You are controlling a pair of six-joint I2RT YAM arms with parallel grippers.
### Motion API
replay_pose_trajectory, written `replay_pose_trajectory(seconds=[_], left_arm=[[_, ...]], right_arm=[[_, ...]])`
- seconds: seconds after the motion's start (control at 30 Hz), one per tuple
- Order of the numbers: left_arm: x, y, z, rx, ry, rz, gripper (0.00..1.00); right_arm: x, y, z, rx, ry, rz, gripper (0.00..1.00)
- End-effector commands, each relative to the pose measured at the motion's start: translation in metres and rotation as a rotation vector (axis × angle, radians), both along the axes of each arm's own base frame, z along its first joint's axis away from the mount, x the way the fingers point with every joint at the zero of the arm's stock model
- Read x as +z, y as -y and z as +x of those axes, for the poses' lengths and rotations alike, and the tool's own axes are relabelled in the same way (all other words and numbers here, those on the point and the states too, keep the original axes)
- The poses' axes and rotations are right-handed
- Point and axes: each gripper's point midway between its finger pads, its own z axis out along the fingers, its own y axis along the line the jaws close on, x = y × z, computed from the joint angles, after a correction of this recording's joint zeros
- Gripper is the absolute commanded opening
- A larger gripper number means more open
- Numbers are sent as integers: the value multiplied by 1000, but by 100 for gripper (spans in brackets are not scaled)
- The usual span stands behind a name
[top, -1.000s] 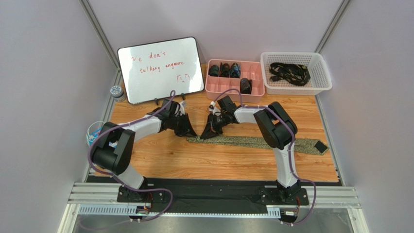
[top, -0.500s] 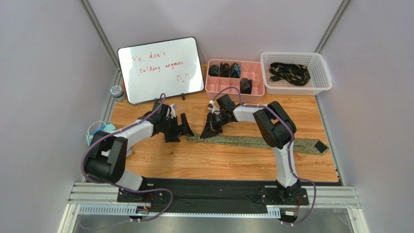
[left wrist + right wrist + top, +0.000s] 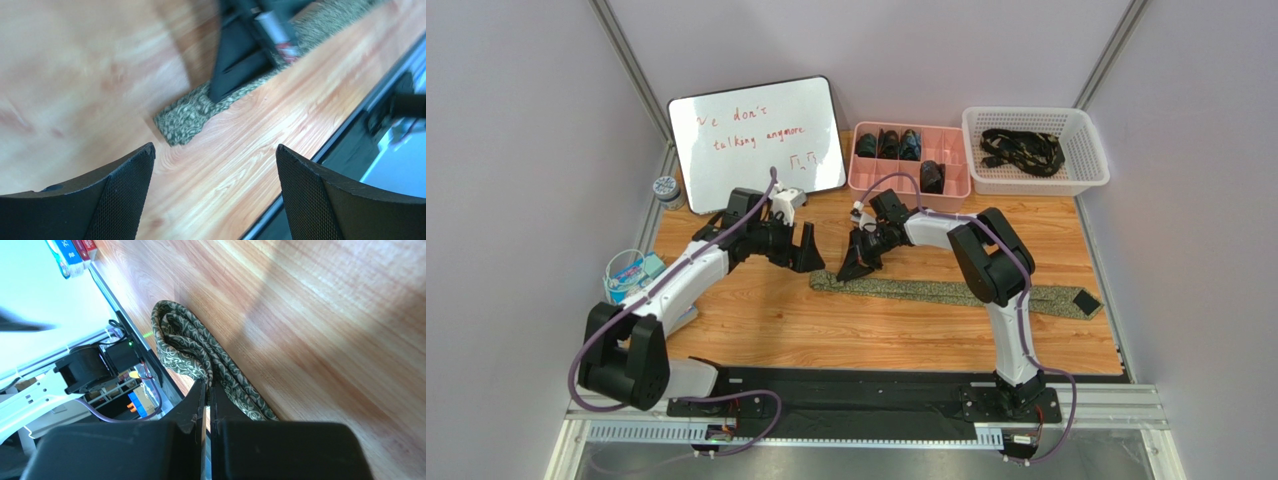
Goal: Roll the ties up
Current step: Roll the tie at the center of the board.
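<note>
Basically: olive-green tie (image 3: pixel 946 292) lay flat across the desk (image 3: pixel 866 340), with its black end (image 3: pixel 1086 301) at the right and its folded left end (image 3: pixel 187 117) doubled over itself. On that fold the right claw (image 3: pixel 854 266) was clenched, tips down on the fabric; couldn't tell if any was pinched. Just left of it the left claw (image 3: pixel 802 250) was released, jaws wide, not touching. Farther back: black patterned ties (image 3: pixel 1023 150) heaped in a white basket (image 3: pixel 1094 150), dark rolls (image 3: pixel 866 147) in a pink tray (image 3: pixel 910 188), whiteboard (image 3: pixel 756 145) rear left.
</note>
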Motion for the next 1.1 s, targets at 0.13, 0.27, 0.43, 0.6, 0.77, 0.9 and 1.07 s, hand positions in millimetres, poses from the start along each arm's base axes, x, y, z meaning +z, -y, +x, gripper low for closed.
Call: replay_pose_trajectory(seconds=[0.13, 0.27, 0.43, 0.6, 0.77, 0.9, 1.07], left_arm=[[36, 2, -9, -630, 549, 136, 95], [25, 14, -18, -760, 617, 141, 95], [2, 28, -29, -849, 660, 155, 94], [-19, 40, -29, -912, 667, 212, 95], [-35, 45, -20, -943, 649, 305, 95], [-48, 54, -14, -984, 647, 381, 96], [-62, 60, -6, -1004, 622, 465, 95]], right_arm=[[-2, -2, -5, 63, 0, 18, 0], [-2, 4, -10, 83, -8, 7, 0], [-2, 17, -10, 94, -7, -10, 0], [-5, 29, -11, 103, 0, -16, 0], [-2, 38, -11, 114, 12, -12, 0], [-2, 44, -12, 132, 18, -7, 0], [-2, 52, -19, 148, 13, -1, 0]])
